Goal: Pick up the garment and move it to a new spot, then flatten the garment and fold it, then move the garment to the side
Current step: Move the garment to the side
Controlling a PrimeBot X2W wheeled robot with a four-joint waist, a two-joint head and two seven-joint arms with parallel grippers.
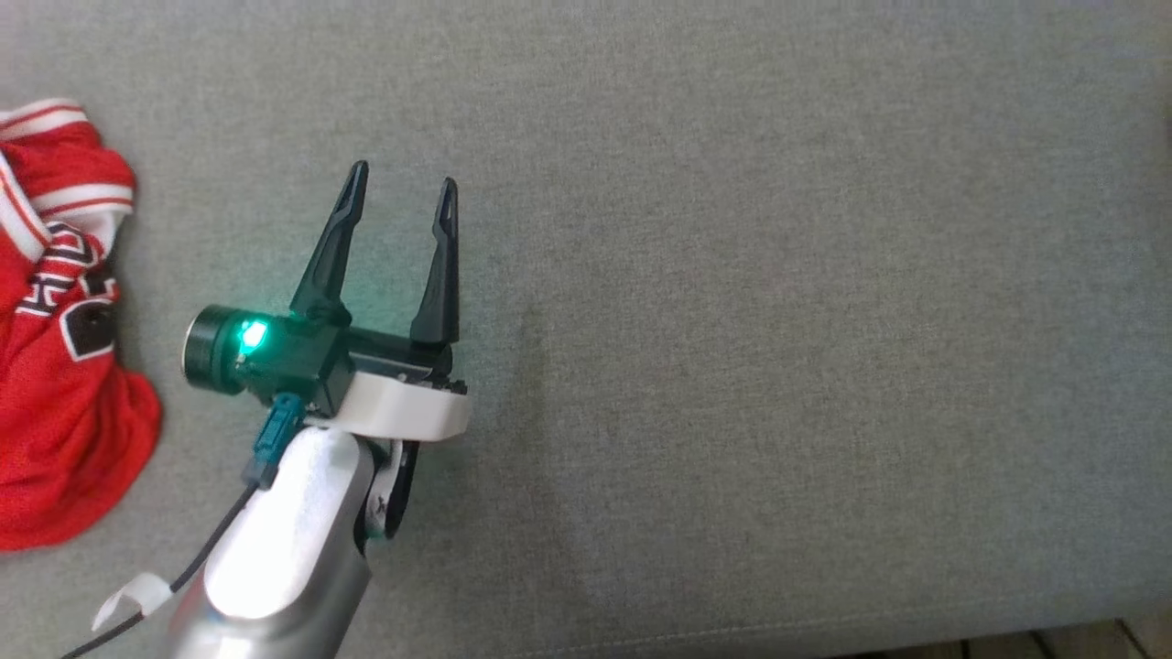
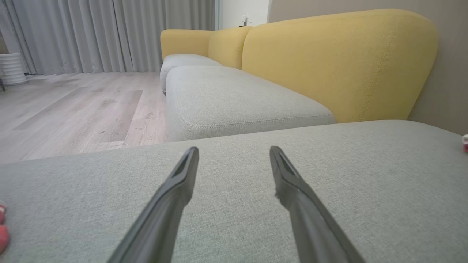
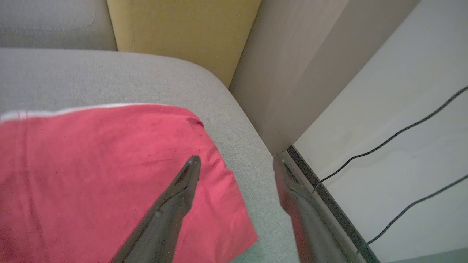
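Left claw released over cushion; right claw released above red garment.

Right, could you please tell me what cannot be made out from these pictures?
1. Garment: the head view's left edge cuts it off, so its full shape and fold are unknown.
2. Its black lettering: crumpled and cut off, unreadable.
3. Red speck at the left wrist view's right edge: too small to identify.
4. Right tool: open over the garment's corner in the right wrist view; whether it touches cannot be judged.
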